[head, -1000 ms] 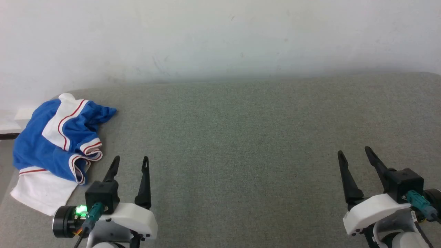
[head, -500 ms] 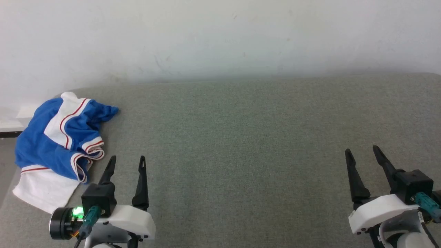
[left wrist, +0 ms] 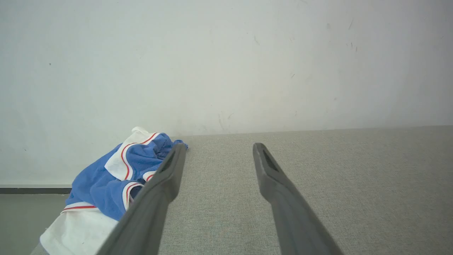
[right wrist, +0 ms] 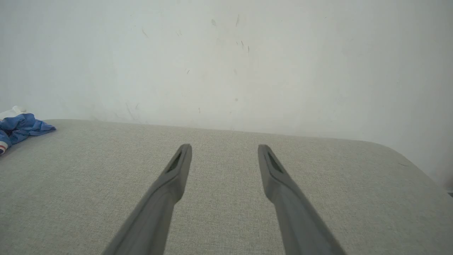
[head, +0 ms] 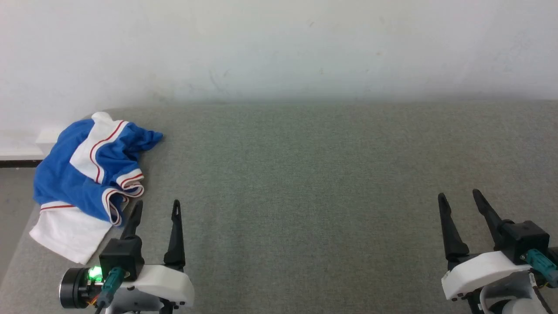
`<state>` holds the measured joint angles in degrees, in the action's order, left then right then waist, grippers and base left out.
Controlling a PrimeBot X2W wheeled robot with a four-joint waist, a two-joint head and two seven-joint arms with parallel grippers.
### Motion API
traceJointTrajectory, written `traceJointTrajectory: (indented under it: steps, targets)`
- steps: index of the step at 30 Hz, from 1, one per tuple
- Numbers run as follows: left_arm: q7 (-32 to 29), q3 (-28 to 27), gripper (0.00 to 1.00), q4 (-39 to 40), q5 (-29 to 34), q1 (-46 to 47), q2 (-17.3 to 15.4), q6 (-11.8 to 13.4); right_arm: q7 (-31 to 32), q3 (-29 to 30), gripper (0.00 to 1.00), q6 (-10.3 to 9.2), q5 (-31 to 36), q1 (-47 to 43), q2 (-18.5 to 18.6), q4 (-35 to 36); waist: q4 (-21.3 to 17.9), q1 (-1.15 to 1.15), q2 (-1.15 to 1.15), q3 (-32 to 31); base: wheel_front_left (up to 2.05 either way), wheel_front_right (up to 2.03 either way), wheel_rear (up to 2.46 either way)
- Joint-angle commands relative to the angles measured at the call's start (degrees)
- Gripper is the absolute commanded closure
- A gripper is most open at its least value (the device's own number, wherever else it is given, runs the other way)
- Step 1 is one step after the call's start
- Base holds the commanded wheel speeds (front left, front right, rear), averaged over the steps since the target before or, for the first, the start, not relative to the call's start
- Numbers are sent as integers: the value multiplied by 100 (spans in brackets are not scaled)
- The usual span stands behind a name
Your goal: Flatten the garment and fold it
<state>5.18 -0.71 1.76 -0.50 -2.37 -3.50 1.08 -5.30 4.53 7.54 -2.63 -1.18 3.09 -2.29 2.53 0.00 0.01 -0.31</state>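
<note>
- The garment [head: 83, 174] lies crumpled in a heap at the left of the head view, on the far left corner of the grey fabric worktop [head: 305, 174].
- It is royal blue with white panels and red-striped white trim. One white part is spread flat toward the lower left, reaching the worktop's left edge (whether it hangs over is hard to tell).
- The left end effector [head: 157, 203] is at the lower left of the head view, its two dark fingers spread apart and holding nothing.
- Its left fingertip stands just beside the garment's nearest trimmed fold; actual contact cannot be made out.
- In the left wrist view the heap sits at the lower left, partly behind that same finger.
- A green light [head: 93, 274] glows on the left wrist.
- The right end effector [head: 458, 194] is at the lower right of the head view, fingers likewise spread and empty, over bare worktop and well apart from the garment.
- In the right wrist view a blue bit of the garment shows at the left edge.
- A pale, scuffed wall [head: 279, 48] rises behind the worktop.
</note>
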Motion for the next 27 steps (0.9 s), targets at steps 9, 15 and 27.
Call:
traceJointTrajectory:
  steps: [9, 15, 27]
  targets:
    - [156, -52, 0, 51, -34, -141, -49, 43, -146, -10, 0, -2, -108, -44, -10, -103, 294, 0, -1, -53, 0, 0, 0]
    - [228, -92, 0, 80, -41, -212, -58, 63, -217, -40, 0, -3, -138, -49, -11, -180, 506, 0, -1, -77, 0, 0, 0]
    - [372, -123, 0, 141, -44, -334, -55, 126, -361, -34, 0, -3, -164, -58, -13, -325, 976, 0, -1, -110, 0, 0, 0]
